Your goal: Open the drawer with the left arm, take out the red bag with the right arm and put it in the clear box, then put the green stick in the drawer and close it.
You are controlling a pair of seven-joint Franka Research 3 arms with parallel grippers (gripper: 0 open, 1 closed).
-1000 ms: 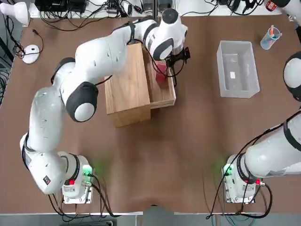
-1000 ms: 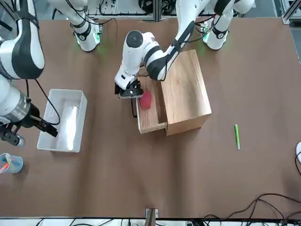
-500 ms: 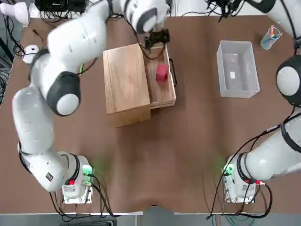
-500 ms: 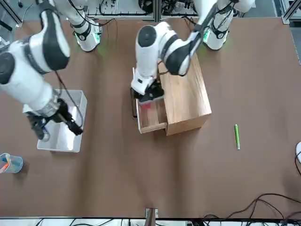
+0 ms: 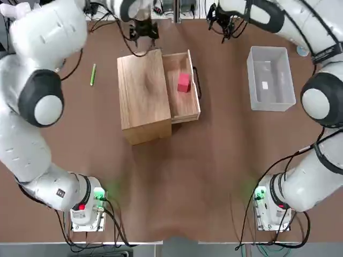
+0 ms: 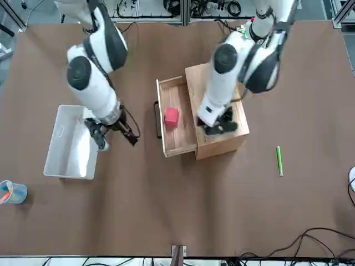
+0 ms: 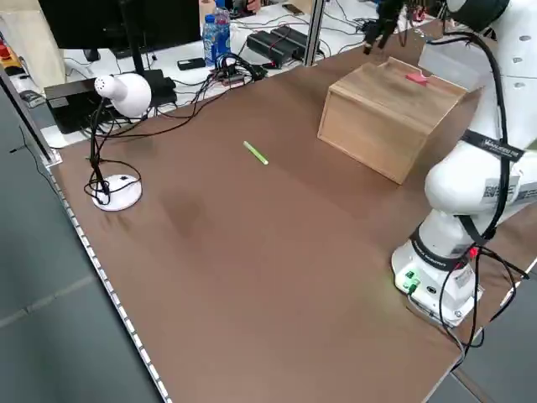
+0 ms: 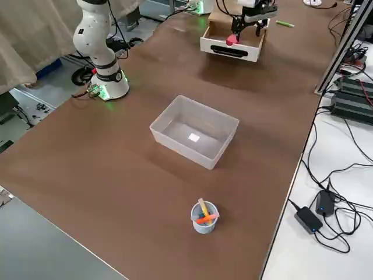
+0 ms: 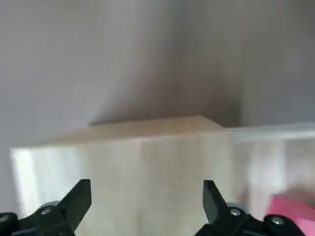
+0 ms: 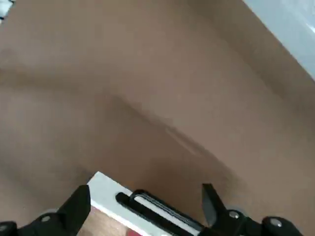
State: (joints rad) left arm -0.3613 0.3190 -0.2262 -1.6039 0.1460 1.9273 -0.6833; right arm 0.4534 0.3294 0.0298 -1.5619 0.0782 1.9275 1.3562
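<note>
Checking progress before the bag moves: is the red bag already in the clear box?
No, the red bag sits inside the open drawer.

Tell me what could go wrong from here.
The right gripper, open between the box and the drawer, might bump the drawer's handle on its way to the bag. The left gripper, open over the cabinet, might crowd it if it lingers there.
</note>
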